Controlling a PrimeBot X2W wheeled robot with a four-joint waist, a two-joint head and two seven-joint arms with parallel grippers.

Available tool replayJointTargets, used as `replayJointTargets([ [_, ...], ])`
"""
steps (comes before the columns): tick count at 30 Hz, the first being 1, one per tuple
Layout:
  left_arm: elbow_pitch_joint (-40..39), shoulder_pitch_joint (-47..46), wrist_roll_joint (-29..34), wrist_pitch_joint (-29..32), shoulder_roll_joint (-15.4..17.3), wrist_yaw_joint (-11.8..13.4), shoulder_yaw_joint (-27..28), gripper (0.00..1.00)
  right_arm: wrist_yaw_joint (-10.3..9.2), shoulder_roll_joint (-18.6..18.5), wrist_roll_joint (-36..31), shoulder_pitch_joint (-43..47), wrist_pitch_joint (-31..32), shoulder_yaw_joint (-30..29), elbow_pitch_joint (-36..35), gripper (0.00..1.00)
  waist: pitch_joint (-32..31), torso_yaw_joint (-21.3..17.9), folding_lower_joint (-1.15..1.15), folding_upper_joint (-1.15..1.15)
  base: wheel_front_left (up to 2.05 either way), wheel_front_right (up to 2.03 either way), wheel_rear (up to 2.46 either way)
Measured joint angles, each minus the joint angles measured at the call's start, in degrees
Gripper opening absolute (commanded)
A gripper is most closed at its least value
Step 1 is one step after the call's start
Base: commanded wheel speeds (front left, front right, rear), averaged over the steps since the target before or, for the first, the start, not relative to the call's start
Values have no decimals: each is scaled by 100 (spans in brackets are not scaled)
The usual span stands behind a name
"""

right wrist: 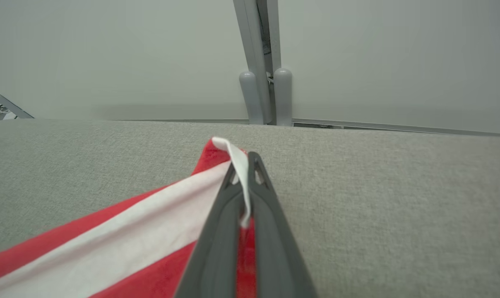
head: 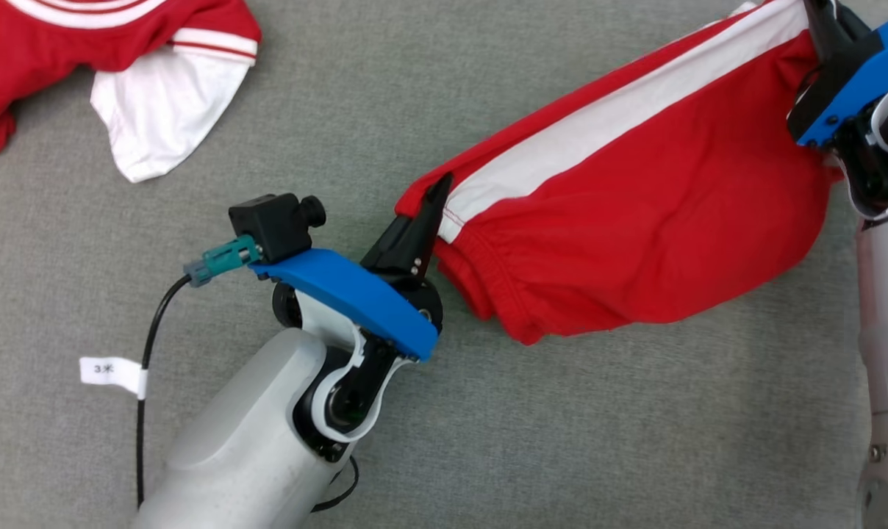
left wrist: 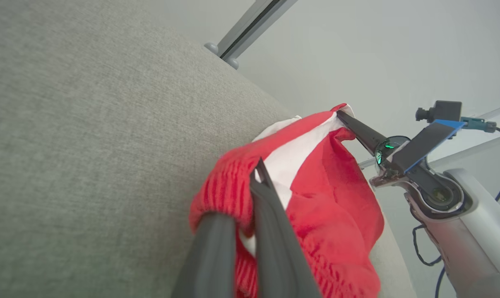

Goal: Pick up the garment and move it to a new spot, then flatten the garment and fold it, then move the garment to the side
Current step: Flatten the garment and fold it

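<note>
Two ends of the red garment are clamped in the fingers of left gripper and right gripper; even, level tension should lay it flat.

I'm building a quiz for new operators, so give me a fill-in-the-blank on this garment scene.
1. The left tool and right tool are both ____ on the garment.
2. The garment is red with a ____ stripe along it.
3. Another red-and-white piece of clothing lies at the head view's upper ____.
4. The surface underneath is ____ cloth.
Missing words: shut; white; left; grey.
</note>
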Motion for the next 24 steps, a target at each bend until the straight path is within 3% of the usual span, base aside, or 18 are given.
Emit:
replayJointTargets([
  [3,238,-131,85,-54,-104,-52,-51,0,0,0,-130,-215,-113,5,382,0,86,95,0,0,0,0,0],
  [5,344,-218,133,-68,-155,-92,-97,0,0,-9,-250,-309,-196,64,602,38,114,126,0,0,0,0,0],
  [6,401,-253,162,-76,-172,-94,-108,4,0,-12,-280,-357,-252,76,693,73,118,128,0,0,0,0,0],
  [7,439,-279,191,-107,-187,-93,-118,31,0,-13,-294,-397,-291,87,771,100,116,126,0,0,0,0,0],
  [8,475,-298,261,-130,-182,-90,-140,72,0,-14,-300,-433,-342,109,853,100,110,119,0,0,0,0,0],
  [9,498,-307,334,-156,-176,-73,-158,100,0,-22,-309,-462,-379,158,918,100,100,109,0,0,0,0,0],
  [15,433,-318,798,-112,144,123,-461,100,0,-193,-337,-494,-454,553,1182,100,-52,36,0,0,0,0,0],
  [24,-371,169,1081,220,869,488,-733,100,0,-521,102,-276,-330,1178,1213,100,-434,-79,-1,0,0,0,0],
])
